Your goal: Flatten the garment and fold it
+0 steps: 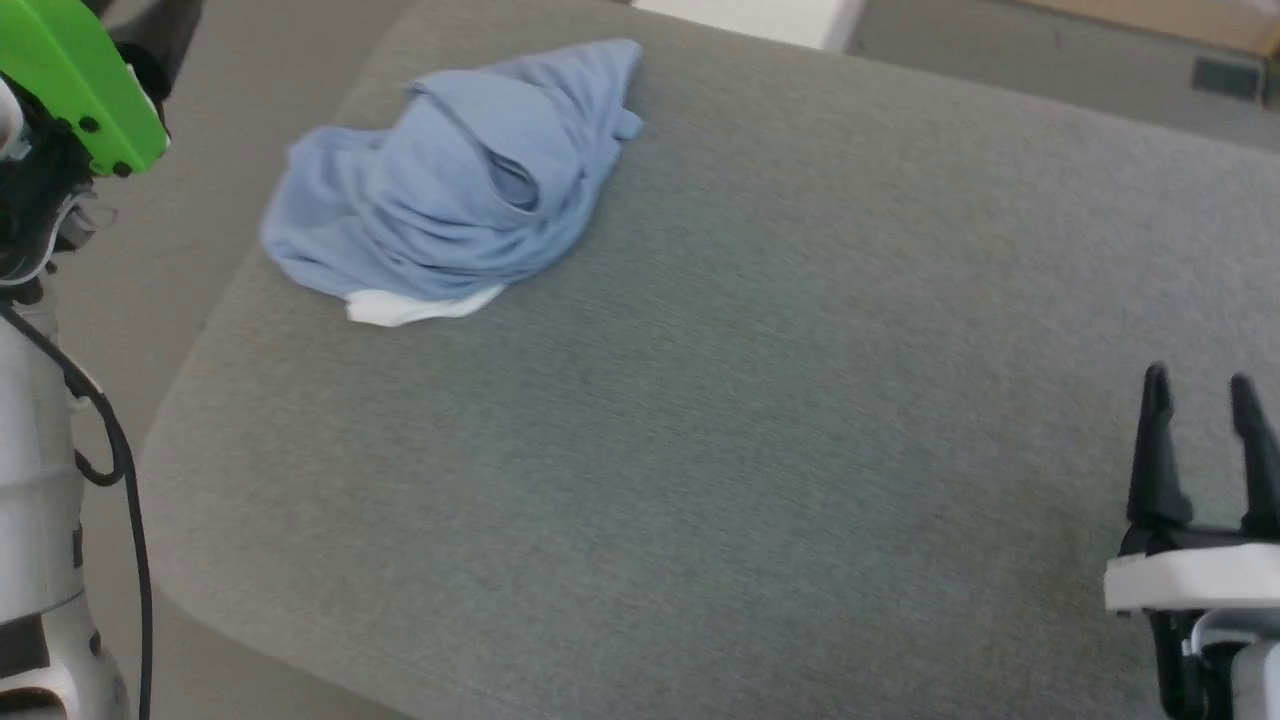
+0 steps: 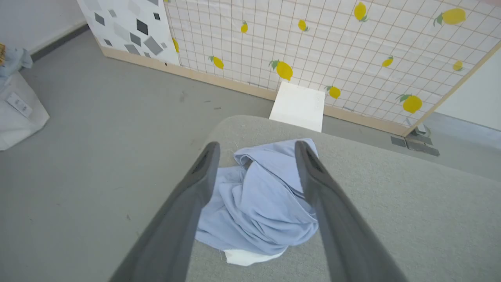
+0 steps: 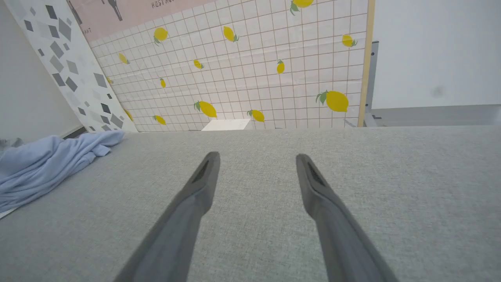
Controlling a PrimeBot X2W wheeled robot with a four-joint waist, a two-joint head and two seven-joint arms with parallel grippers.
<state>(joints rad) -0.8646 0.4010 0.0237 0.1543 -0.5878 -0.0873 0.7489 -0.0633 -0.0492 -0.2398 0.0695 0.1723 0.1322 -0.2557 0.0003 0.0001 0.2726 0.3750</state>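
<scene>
The garment (image 1: 450,190) is a crumpled light blue heap at the far left of the grey padded surface (image 1: 760,420), with a white panel (image 1: 410,305) poking out at its near edge. In the left wrist view my left gripper (image 2: 256,147) hangs open above the garment (image 2: 258,199), its fingers framing the heap without touching it. My right gripper (image 1: 1200,382) stands open at the lower right, far from the shirt. The right wrist view has this gripper (image 3: 257,157) low over bare fabric, with the garment (image 3: 43,164) off to the left. No logo is visible.
The left arm's green casing (image 1: 80,80) and a hanging cable (image 1: 125,470) are beside the surface's left edge. Beyond the far edge are grey floor, a white box (image 2: 299,105), a lemon-patterned panel (image 2: 352,51) and a white bag (image 2: 15,113).
</scene>
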